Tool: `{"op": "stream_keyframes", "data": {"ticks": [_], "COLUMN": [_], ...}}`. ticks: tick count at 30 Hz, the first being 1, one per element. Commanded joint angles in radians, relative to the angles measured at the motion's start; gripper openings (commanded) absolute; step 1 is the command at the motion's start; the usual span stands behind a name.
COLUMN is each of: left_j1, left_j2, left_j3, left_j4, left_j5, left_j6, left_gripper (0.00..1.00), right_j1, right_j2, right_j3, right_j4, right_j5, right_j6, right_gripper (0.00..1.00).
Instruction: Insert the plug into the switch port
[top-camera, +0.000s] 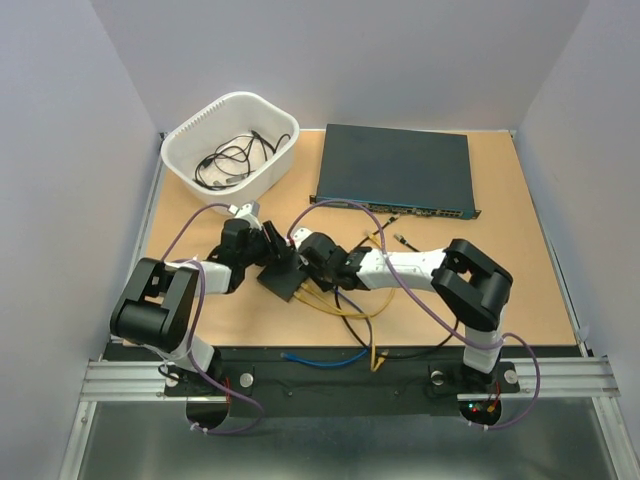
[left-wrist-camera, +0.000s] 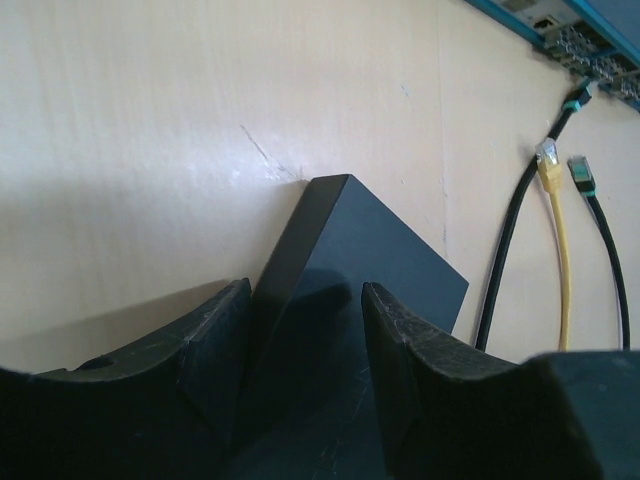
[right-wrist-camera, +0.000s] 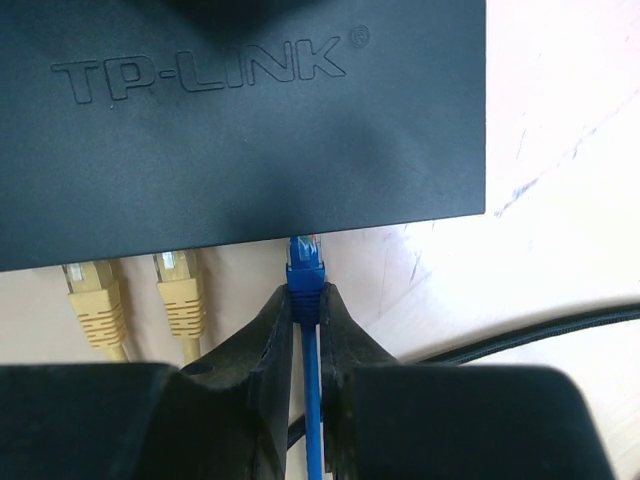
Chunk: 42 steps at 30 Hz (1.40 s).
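The small flat black TP-LINK box (right-wrist-camera: 260, 130) lies mid-table in the top view (top-camera: 283, 278), tilted. My left gripper (left-wrist-camera: 305, 330) is part open at the box (left-wrist-camera: 360, 240). My right gripper (right-wrist-camera: 306, 300) is shut on the blue plug (right-wrist-camera: 305, 268), just behind its boot. The plug's clear tip sits at the box's port edge, part of it still showing. Two yellow plugs (right-wrist-camera: 90, 295) sit in the ports to its left. In the top view both grippers (top-camera: 268, 245) (top-camera: 305, 262) meet at the box.
A large dark switch unit (top-camera: 395, 170) stands at the back. A white basket (top-camera: 232, 140) with cables is at the back left. Loose yellow (left-wrist-camera: 548, 160) and black (left-wrist-camera: 583, 175) plugs lie by the unit. Yellow and black cables (top-camera: 350, 305) and a blue cable (top-camera: 320, 358) trail toward the near edge.
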Motion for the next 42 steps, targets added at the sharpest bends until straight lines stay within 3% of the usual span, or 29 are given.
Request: {"op": "stream_keyframes", "data": {"ticks": [1, 14, 30, 42], "left_j1": [-0.076, -0.203, -0.315, -0.349], "left_j2": [-0.061, -0.109, -0.040, -0.024], "left_j3": [-0.020, -0.104, -0.084, -0.063], "left_j4": [-0.006, -0.001, 0.020, -0.005], "left_j5": [0.121, 0.095, 0.164, 0.161], "left_j6": [-0.012, -0.025, 0.032, 0.008], "left_gripper": [0.57, 0.54, 0.52, 0.51], "right_j1": [0.036, 0.062, 0.061, 0.062], "right_j2": [-0.080, -0.154, -0.083, -0.001], "right_j3": [-0.035, -0.144, -0.057, -0.061], "right_j4": [0.170, 0.274, 0.606, 0.659], "right_j5": [-0.077, -0.051, -0.162, -0.102], "right_j6": [-0.024, -0.026, -0.176, -0.092], "right_gripper": [0.00, 0.01, 0.00, 0.00]}}
